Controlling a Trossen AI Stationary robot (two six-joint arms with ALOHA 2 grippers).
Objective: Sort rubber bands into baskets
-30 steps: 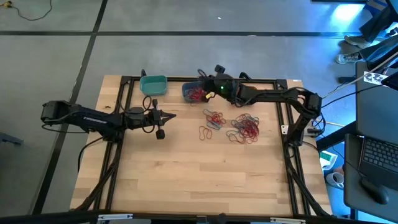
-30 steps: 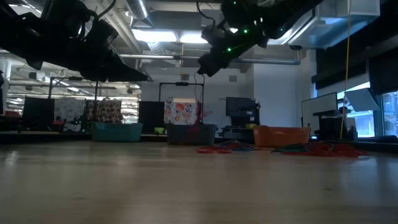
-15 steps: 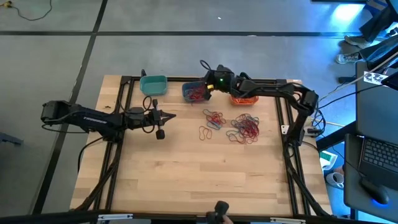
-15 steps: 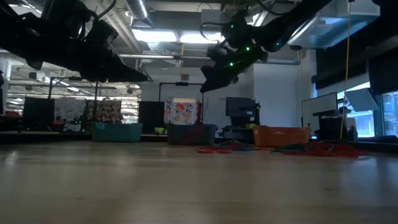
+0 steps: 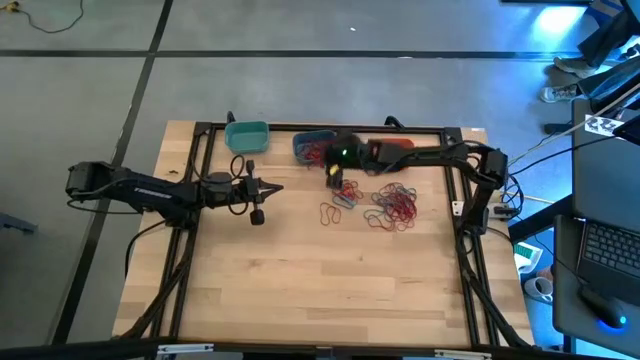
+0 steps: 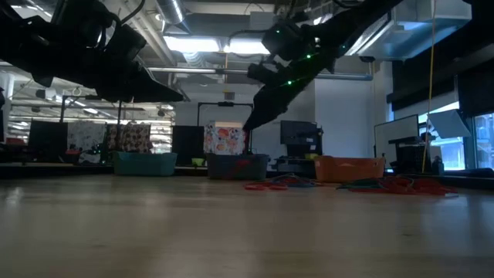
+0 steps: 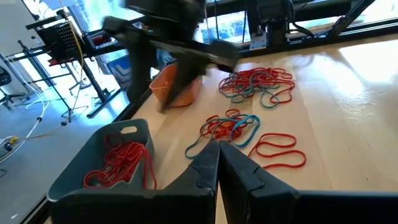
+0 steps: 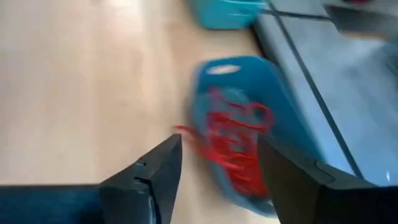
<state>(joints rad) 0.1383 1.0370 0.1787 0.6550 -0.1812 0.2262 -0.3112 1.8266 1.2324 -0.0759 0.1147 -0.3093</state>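
Observation:
My right gripper (image 5: 332,174) (image 8: 217,149) stands open above the table, just on the near side of the slate blue basket (image 5: 310,148) (image 8: 249,124), which holds red rubber bands (image 8: 233,140). Nothing is between its fingers. The teal basket (image 5: 247,136) stands left of the blue one. The orange basket (image 5: 398,146) stands to its right, partly under the right arm. Loose rubber bands lie on the table in two heaps (image 5: 343,192) (image 5: 395,205), with a single red loop (image 5: 330,212) beside them. My left gripper (image 5: 275,186) (image 7: 217,158) waits shut over the table's left half.
A black frame (image 5: 300,127) runs along the far and side edges of the wooden table, close behind the baskets. The near half of the table (image 5: 320,290) is bare wood.
My right gripper has opened partway. It has moved from above the slate blue basket toward the table's near edge and has tipped its fingers downward. My left arm has kept still.

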